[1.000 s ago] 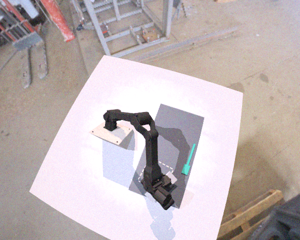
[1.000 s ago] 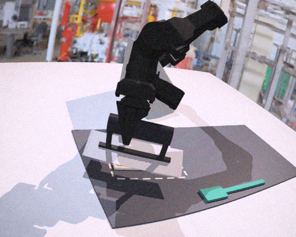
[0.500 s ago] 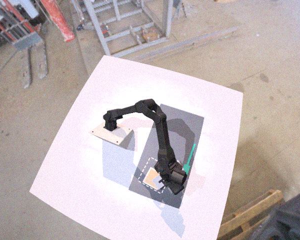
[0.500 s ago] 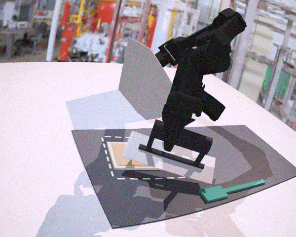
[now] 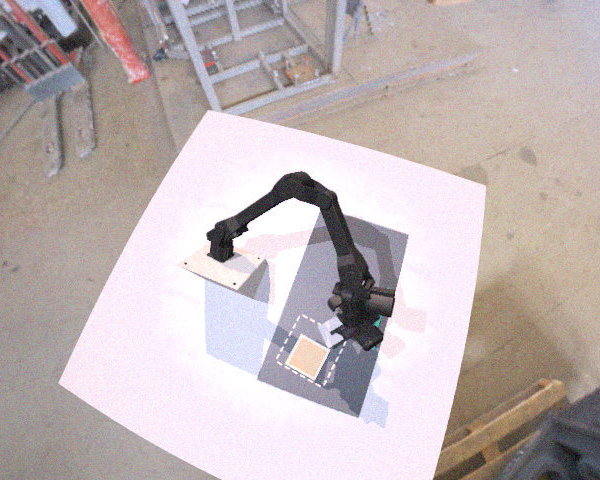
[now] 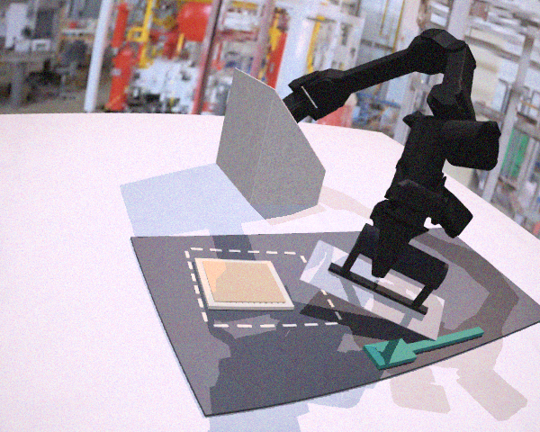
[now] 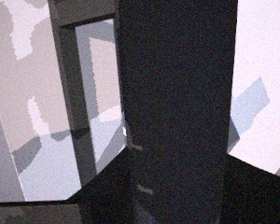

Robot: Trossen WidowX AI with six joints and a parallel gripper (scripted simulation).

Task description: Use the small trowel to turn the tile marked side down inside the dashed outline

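The tile (image 5: 307, 356) (image 6: 247, 283) lies flat on the dark mat (image 5: 297, 289) (image 6: 172, 297), a plain tan face with a pale rim upward. It is within the dashed outline (image 6: 256, 325), close to its left side in the exterior view. No mark shows; its underside is hidden. My gripper (image 5: 356, 324) (image 6: 385, 256) is shut on the trowel's black handle, which fills the middle of the wrist view. The trowel (image 5: 331, 330) (image 6: 318, 262) has a broad pale blade under a black bar. The blade hangs tilted above the mat, right of the tile, clear of it.
A green flat tool (image 5: 378, 321) (image 6: 391, 354) with a thin handle lies near the mat's edge, beside the trowel and partly hidden by the arm in the top view. The arm's base stands on a tall grey block (image 6: 265, 153) behind the mat.
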